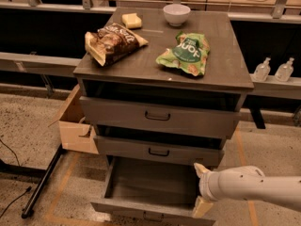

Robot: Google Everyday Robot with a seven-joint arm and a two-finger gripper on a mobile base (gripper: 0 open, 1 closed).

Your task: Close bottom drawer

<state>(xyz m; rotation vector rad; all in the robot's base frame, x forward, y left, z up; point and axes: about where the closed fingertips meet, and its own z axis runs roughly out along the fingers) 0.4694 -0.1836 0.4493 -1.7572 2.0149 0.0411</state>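
Note:
The bottom drawer [141, 185] of the grey-brown cabinet is pulled far out and looks empty; its front panel [146, 214] with a small black handle sits at the lower edge of the view. My gripper [201, 188], white with cream fingers, is at the drawer's right front corner. It is open, with one fingertip [201, 169] up by the middle drawer's lower right corner and the other [201, 206] down against the bottom drawer's front right end. The middle drawer [159, 150] and top drawer [158, 116] stand slightly out.
On the cabinet top lie a brown chip bag [112, 42], a green chip bag [186, 53], a white bowl [177, 14] and a yellow sponge [131, 20]. An open cardboard box [75, 124] stands to the left of the cabinet. Two bottles [273, 70] stand on a shelf at the right.

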